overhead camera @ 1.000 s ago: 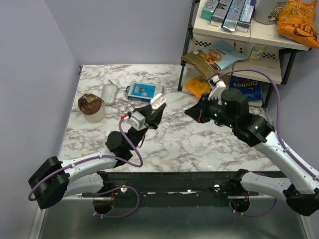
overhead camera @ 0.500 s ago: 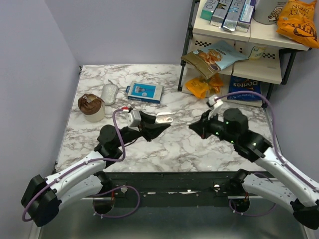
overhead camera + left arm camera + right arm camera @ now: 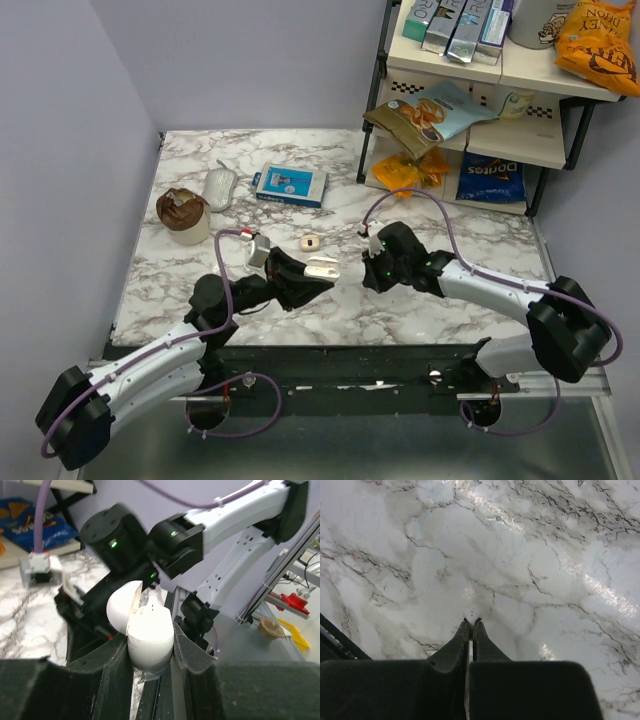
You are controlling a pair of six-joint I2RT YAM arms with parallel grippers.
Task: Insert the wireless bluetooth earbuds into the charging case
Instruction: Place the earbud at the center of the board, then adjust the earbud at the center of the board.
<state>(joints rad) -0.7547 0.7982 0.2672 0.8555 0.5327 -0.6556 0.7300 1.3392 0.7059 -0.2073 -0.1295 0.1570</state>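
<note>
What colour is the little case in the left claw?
The case is glossy white; the left wrist view shows it best.

Bright, even overhead light fills the top view, which is sharp, with soft shadows on the table point(image 3: 350, 215). In the left wrist view the white case point(image 3: 150, 640) is overexposed and its detail is washed out. Glare streaks cross the marble in the right wrist view. Near fingers point(image 3: 100, 680) blur in both wrist views.
</note>
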